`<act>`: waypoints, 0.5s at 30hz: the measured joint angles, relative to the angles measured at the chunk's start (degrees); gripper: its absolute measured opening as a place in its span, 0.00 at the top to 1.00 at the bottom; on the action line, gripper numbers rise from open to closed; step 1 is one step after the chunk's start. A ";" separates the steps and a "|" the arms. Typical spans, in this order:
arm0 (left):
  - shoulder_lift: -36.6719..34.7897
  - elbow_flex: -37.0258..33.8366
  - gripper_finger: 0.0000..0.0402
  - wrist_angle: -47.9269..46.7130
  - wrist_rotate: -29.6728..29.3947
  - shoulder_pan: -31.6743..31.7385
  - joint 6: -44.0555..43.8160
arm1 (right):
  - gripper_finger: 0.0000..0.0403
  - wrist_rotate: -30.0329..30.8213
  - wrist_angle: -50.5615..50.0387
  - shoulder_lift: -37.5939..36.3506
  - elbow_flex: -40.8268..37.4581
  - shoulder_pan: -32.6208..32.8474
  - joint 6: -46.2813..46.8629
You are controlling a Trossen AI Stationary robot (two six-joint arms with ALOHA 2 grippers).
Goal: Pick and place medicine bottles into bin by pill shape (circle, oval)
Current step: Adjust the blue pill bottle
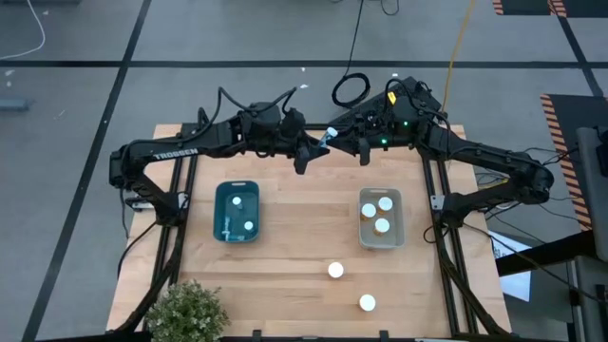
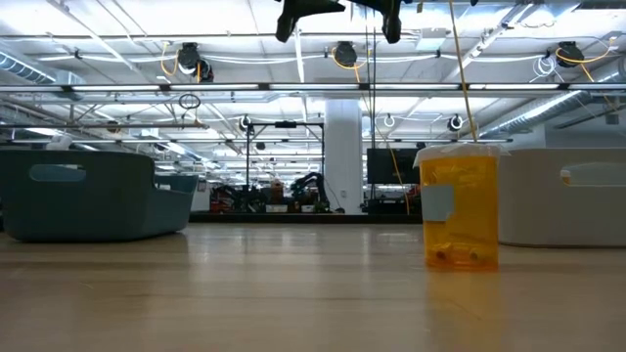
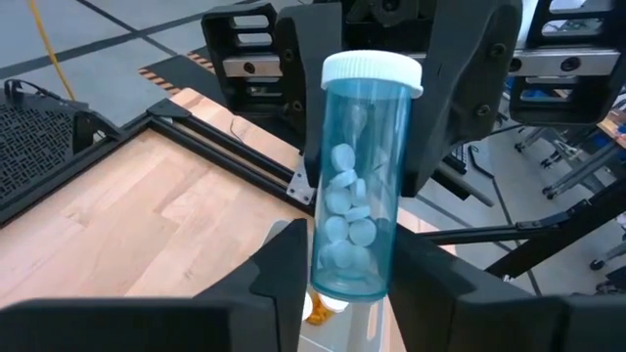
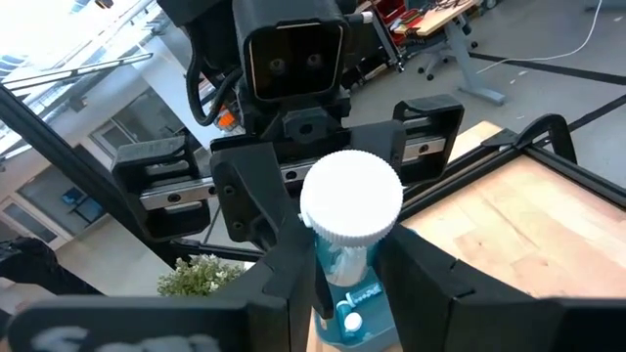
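Observation:
A light-blue medicine bottle [image 3: 357,186] with a white cap and round white pills inside hangs in the air over the table's far middle [image 1: 330,134]. My left gripper [image 3: 347,269] is shut on its bottom end. My right gripper [image 4: 347,274] is shut on it just under the cap [image 4: 350,196]. Two white-capped bottles [image 1: 335,271] [image 1: 367,303] stand on their bases on the near part of the table. One is amber in the low view [image 2: 460,207]. My left gripper pinches the bottle's bottom end [image 3: 342,279] between its two fingers, coming level from the table's left, fingers across the bottle. The bottle is lifted clear of the table. My right gripper pinches the body just under the cap [image 4: 342,256] between its two fingers, coming level from the table's right, fingers across the bottle. The cap faces its wrist.
A teal bin [image 1: 237,211] at the left middle holds three white-capped bottles, one lying on its side. A pale grey bin [image 1: 380,218] at the right middle holds three. A green plant [image 1: 185,313] stands at the near left corner. Bare wood lies between the bins.

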 joint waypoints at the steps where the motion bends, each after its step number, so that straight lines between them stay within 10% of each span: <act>1: 0.00 0.00 0.67 -0.02 -0.07 0.00 -0.09 | 0.75 0.00 0.00 0.00 0.00 0.00 0.00; 15: 0.00 0.00 0.74 -0.44 -0.06 0.05 -0.94 | 0.75 0.96 -0.81 -0.02 0.00 -0.70 -0.53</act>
